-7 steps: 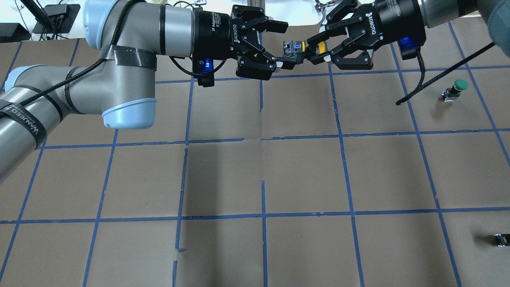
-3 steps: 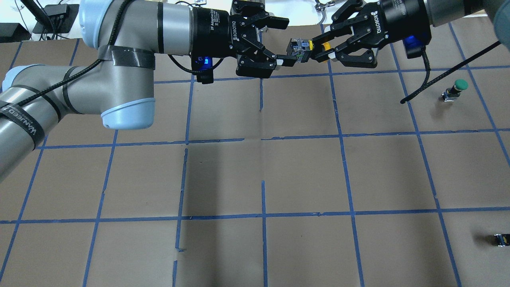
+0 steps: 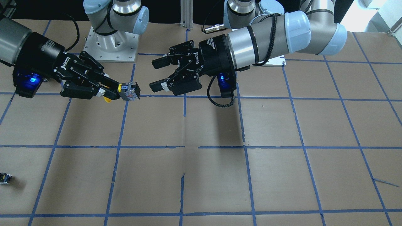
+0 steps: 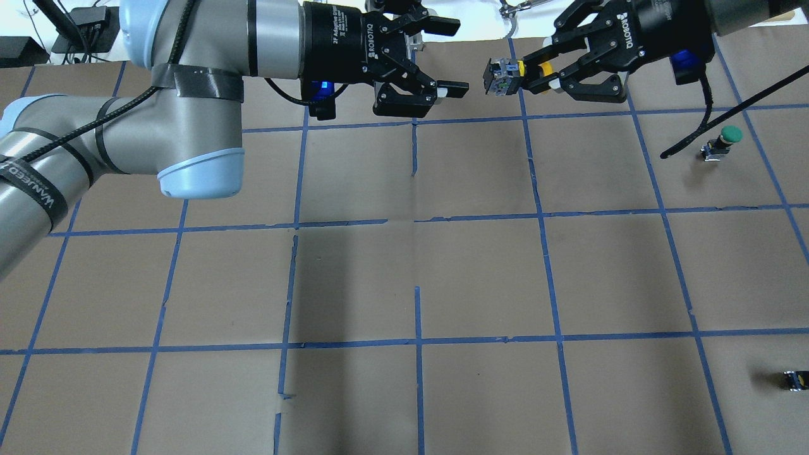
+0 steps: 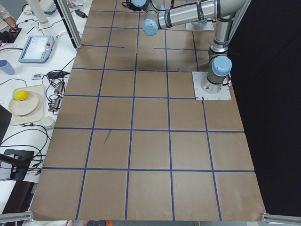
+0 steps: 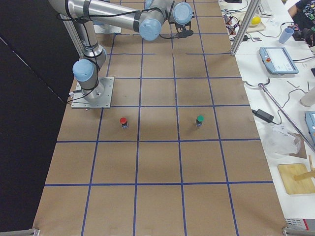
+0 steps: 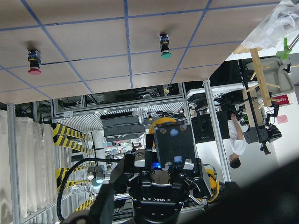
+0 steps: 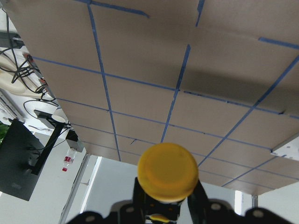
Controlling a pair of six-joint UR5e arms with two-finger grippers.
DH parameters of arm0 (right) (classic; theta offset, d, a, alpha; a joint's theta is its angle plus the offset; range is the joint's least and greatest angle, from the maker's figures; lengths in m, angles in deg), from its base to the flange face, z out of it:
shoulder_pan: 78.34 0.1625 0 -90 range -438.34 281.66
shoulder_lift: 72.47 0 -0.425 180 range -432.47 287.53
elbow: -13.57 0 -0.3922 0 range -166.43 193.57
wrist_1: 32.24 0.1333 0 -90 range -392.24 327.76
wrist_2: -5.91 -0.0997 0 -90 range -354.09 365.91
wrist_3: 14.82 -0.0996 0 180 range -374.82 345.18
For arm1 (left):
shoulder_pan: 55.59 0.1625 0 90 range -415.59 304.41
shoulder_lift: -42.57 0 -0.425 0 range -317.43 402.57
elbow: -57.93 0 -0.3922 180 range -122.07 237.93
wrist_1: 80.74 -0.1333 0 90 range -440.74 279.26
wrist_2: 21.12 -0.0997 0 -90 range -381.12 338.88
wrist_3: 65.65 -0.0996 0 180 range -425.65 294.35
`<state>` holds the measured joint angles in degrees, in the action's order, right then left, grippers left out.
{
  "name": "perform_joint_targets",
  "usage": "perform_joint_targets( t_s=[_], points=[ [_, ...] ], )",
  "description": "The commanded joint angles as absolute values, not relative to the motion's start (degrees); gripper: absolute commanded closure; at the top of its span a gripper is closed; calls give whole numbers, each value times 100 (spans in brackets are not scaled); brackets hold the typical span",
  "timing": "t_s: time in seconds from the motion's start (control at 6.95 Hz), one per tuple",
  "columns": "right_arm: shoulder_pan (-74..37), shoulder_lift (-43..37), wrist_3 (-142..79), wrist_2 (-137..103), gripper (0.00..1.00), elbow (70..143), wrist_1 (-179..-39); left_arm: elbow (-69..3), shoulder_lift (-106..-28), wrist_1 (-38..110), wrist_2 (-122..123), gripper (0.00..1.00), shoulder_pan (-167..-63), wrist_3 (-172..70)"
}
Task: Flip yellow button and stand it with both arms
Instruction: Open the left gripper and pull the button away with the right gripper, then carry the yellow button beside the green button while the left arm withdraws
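Brown table (image 4: pixel 480 278), blue grid — yellow button (image 8: pixel 168 171).

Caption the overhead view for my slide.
Right claw grips the yellow button above the table; left claw open, apart from it.

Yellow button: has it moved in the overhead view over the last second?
Yes. The yellow button, held in the right hand, has shifted rightward across the vertical blue tape line, away from the open left hand.

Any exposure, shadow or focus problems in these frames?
Overhead exterior: the bench beyond the table is blown out white, and broad arm shadows darken the table's middle. Right wrist-mounted: the yellow button looms large near the lens. Left wrist-mounted: a dark blurred mass covers the lower right corner.
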<state>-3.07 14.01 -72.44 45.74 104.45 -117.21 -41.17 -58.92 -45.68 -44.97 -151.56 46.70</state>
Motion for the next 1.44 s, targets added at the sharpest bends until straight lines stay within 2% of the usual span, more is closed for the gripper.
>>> perform_joint_targets(
  t_s=[0.0, 0.43, 0.86, 1.01, 1.29],
  points=[
    [-329, 1401, -6111, 5848, 98, 10383, -11776, -4060, -5982, -4558, -4914, 14, -15165, 3880],
    [-398, 1401, -3865, 7930, 99, 10400, -11898, -4060, -6018, -4506, -5826, 4, -15375, 3194],
    [-854, 1384, -1910, 9367, 99, 10523, -12775, -4051, -5974, -4184, -6818, 2, -15655, 2237],
    [-917, 1357, -1913, 9858, 99, 10698, -13334, -4042, -5930, -3650, -7215, 2, -15788, 1554],
    [-1101, 1366, -2366, 10528, 98, 11530, -14591, -3763, -5790, -2386, -7866, 2, -15859, 183]
  ],
)
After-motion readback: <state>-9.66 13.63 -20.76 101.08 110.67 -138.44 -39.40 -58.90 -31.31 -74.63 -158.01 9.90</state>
